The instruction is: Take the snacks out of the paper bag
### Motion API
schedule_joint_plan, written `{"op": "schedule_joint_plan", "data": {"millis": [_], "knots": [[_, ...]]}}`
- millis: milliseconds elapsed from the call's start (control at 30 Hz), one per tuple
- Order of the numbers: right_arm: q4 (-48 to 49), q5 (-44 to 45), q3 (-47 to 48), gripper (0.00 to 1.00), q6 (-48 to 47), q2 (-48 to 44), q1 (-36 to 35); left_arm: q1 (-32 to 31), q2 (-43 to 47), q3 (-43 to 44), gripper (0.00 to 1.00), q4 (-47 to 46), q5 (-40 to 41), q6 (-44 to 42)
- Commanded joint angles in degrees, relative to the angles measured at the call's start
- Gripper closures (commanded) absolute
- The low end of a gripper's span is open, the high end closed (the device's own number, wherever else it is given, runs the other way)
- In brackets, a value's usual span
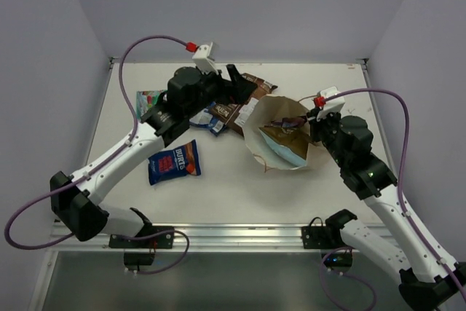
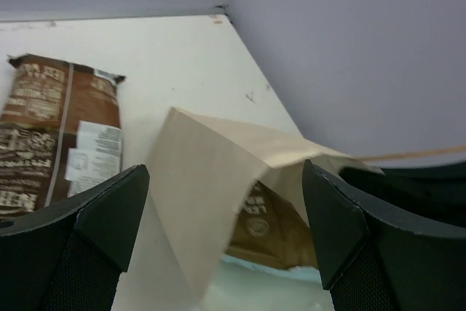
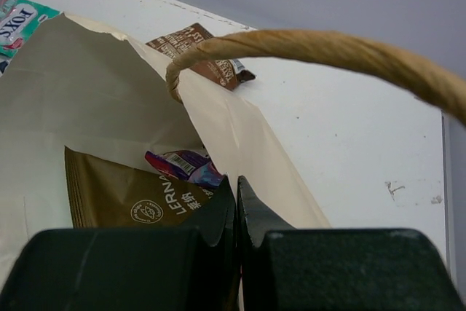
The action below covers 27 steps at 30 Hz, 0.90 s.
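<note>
The paper bag (image 1: 256,143) lies open in the middle of the table. An olive-brown packet (image 3: 120,196) and a purple one (image 3: 182,165) show inside it. My right gripper (image 1: 315,123) is shut on the bag's right rim (image 3: 251,147), under its cord handle (image 3: 328,50). My left gripper (image 1: 238,91) hangs open just left of the bag's mouth (image 2: 211,172), holding nothing. On the table lie a dark brown packet (image 1: 258,84), a blue-white one (image 1: 231,116), a blue-red packet (image 1: 175,162) and a green-red packet (image 1: 149,97).
The table's back edge meets the wall just behind the dark brown packet (image 2: 51,136). A purple cable (image 1: 135,52) loops over the left arm. Both arm bases sit on the metal rail (image 1: 233,234) at the near edge.
</note>
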State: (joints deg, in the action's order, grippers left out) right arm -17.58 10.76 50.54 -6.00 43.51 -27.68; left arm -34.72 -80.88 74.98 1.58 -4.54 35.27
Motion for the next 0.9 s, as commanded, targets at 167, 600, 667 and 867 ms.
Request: {"op": "schedule_joint_plan", "data": {"millis": [167, 600, 667, 867], "knots": [[-1.57, -2.15, 2.72, 1.00, -2.96, -0.09, -0.36, -22.11, 3.81, 1.66, 0.08, 11.24, 11.65, -4.13], [-4.56, -7.16, 3.86, 1.00, -6.30, -1.41, -0.88, -29.35, 2.49, -3.43, 0.20, 13.35, 2.09, -62.49], [-5.52, -7.60, 4.47, 1.00, -6.57, -1.41, -0.97, -29.53, 2.13, -3.96, 0.21, 14.40, -0.03, -68.03], [-5.79, -9.36, 4.74, 1.00, -6.66, -1.94, -0.88, -29.79, 0.38, -5.37, 0.17, 15.73, -1.44, -75.60]]}}
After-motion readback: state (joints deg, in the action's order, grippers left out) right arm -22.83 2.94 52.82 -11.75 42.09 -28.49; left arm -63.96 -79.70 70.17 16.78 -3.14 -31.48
